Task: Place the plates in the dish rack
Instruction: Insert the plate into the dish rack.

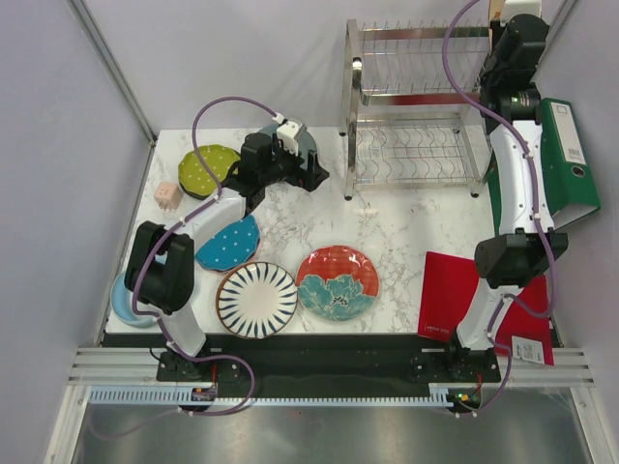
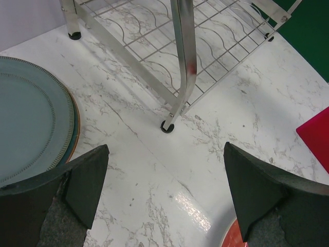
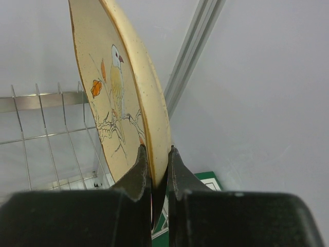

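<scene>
Black fingers of the right gripper (image 3: 156, 154) pinch the rim of a tan ceramic plate with a painted bird (image 3: 115, 87), holding it on edge, probably so it can slide between the upright wires of the shiny steel dish rack (image 3: 46, 116) beyond. Left wrist view: the left gripper (image 2: 165, 150) hangs spread wide over the white marble table (image 2: 154, 180), a round grey-blue plate (image 2: 28, 123) just beside it, likely its next pick. From above, a striped plate (image 1: 256, 299), red floral plate (image 1: 338, 281), teal dotted plate (image 1: 232, 244) and lime dotted plate (image 1: 205, 169) lie flat, unracked.

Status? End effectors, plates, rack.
Left end effector open, empty. Right end effector shut on tan bird plate, upright by dish rack top tier. Nothing seen blocking slots.
</scene>
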You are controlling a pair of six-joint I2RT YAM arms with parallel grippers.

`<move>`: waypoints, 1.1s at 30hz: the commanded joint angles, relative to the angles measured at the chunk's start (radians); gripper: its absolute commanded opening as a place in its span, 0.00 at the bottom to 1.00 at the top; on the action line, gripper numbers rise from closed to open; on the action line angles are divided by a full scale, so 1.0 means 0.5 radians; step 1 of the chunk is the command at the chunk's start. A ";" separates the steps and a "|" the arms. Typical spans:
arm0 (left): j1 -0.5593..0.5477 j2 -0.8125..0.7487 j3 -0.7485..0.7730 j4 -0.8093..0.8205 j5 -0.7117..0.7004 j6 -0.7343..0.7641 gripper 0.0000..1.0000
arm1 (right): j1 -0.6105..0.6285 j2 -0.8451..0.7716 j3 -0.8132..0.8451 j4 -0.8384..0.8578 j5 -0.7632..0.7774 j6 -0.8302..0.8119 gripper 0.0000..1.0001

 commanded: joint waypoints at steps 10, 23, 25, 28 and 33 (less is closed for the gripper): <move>0.002 -0.004 0.066 0.071 0.014 -0.061 1.00 | -0.002 -0.086 -0.034 0.184 -0.004 0.110 0.00; 0.002 0.045 0.115 0.055 0.026 -0.049 1.00 | -0.002 -0.052 0.042 0.417 0.103 -0.016 0.00; 0.002 0.057 0.127 0.052 0.035 -0.049 1.00 | -0.005 -0.049 0.061 0.463 0.109 -0.031 0.00; 0.002 0.070 0.137 0.052 0.041 -0.049 1.00 | -0.014 -0.034 0.110 0.491 0.106 -0.055 0.00; 0.005 0.067 0.131 0.055 0.044 -0.049 1.00 | -0.027 -0.031 0.073 0.476 0.091 -0.071 0.00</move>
